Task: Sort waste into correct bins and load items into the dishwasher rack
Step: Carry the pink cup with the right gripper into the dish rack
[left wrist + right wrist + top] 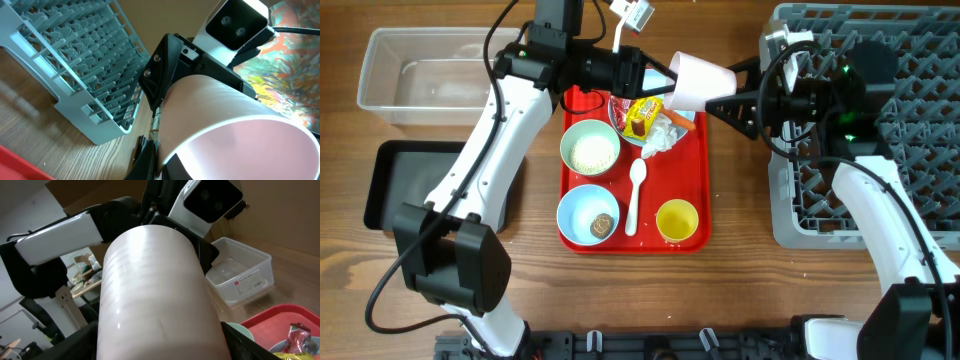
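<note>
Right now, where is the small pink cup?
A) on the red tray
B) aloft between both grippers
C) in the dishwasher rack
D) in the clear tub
B: the pink cup is lifted off the red tray, between the left gripper and right gripper.

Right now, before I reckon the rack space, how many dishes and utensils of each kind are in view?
cups: 2, the pink cup held in the air and the yellow cup
light-blue bowls: 2
light-blue plate: 1
white spoon: 1
Total: 6
</note>
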Motion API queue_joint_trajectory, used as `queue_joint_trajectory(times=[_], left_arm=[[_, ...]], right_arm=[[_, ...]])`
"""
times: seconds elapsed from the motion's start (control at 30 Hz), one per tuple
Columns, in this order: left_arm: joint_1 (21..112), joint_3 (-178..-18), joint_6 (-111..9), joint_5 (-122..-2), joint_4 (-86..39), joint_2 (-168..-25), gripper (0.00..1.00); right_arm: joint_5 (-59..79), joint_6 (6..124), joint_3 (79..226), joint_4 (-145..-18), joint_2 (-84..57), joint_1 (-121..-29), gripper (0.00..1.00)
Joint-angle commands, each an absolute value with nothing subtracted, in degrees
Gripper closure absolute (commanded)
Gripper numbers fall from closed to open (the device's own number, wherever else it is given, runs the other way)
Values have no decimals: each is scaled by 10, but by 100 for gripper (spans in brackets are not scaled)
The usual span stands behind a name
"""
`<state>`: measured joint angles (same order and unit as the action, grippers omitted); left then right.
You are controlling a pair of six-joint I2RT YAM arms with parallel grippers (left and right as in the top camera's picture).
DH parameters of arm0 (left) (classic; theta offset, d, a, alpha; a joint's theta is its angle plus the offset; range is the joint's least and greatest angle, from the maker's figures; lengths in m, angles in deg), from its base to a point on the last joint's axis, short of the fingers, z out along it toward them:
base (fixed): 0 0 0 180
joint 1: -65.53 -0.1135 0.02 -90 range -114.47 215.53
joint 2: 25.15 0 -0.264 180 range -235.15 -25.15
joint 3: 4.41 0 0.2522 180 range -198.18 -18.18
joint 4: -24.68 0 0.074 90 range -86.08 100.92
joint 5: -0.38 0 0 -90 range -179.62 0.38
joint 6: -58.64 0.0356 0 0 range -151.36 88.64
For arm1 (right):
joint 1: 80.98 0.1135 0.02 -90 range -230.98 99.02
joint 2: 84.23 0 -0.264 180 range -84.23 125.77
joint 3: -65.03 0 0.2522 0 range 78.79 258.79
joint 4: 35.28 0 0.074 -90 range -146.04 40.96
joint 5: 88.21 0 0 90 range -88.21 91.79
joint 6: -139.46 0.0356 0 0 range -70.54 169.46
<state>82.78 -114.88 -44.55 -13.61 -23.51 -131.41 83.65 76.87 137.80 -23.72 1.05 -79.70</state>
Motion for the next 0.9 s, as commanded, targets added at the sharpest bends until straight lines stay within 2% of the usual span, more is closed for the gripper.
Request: queue_joint_trajectory(times=[0.0,0.07,0.23,0.37,0.47,0.57,0.87], left_arm=[[832,-1157,-440,-98,-234,-1309,96],[832,-1157,-440,-94,-234,-1309,96],[832,-1157,-440,-95,-244,-1309,96],[832,-1157,-440,-95,-244,-1309,79],[832,-1157,-440,-95,-244,-1309,54],[832,-1157,-440,-95,-245,-1309,39],[827,-1157,-440,-103,-244,-1309,37]], right_arm=[[853,764,1372,-228,17,-810,27],[856,764,1372,-222,17,-810,28],[860,765,1372,-213,17,-810,46],[863,764,1372,-212,17,-810,51],[863,764,1372,-212,17,-810,52],[864,764,1372,-211,17,-815,52],[916,767,1372,-210,17,-916,52]])
